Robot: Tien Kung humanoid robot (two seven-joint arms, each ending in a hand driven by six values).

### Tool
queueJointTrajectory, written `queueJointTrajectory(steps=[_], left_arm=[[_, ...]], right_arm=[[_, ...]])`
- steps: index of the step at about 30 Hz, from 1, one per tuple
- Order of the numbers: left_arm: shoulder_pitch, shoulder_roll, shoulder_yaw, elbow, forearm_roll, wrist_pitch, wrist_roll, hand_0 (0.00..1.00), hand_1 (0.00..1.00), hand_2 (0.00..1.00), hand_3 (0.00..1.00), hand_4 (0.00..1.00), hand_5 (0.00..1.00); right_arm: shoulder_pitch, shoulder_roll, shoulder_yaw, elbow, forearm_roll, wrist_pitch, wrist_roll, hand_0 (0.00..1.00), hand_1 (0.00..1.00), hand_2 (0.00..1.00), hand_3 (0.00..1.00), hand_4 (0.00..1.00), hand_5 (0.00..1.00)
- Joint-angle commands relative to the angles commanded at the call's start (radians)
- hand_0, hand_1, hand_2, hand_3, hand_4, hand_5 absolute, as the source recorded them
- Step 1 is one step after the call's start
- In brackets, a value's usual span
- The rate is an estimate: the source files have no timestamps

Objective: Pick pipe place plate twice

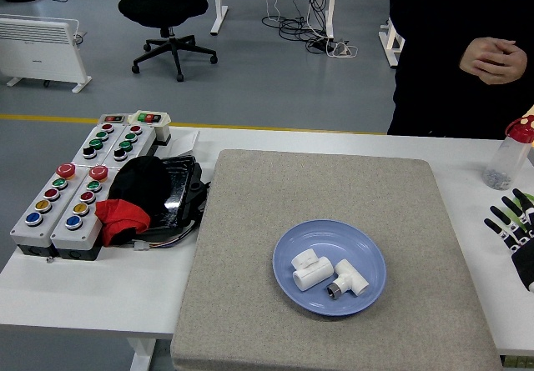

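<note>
Resting at the table's right edge, the right hand (516, 226) is lying open-fingered, holding nothing; two white plastic pipe fittings (329, 273) are sitting in the round blue plate (288, 253) (both placements apparently done); next probably calls for nothing further.

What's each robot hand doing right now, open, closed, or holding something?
Left hand: not in view.
Right hand: open, fingers spread, holding nothing, at the table's right edge.
Both pipes lie on the plate.
</note>
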Motion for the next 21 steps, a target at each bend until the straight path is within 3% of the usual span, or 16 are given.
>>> queueJointTrajectory(steps=[21], left_arm=[[-0.009,-0.001,0.003,0.0,-0.009,0.001,-0.001,0.712,0.755,0.718,0.66,0.403,0.998]], right_arm=[[0.004,0.007,0.0,-0.03,0.038,0.029,0.074,0.779,0.758,0.839,0.839,0.539,0.673]])
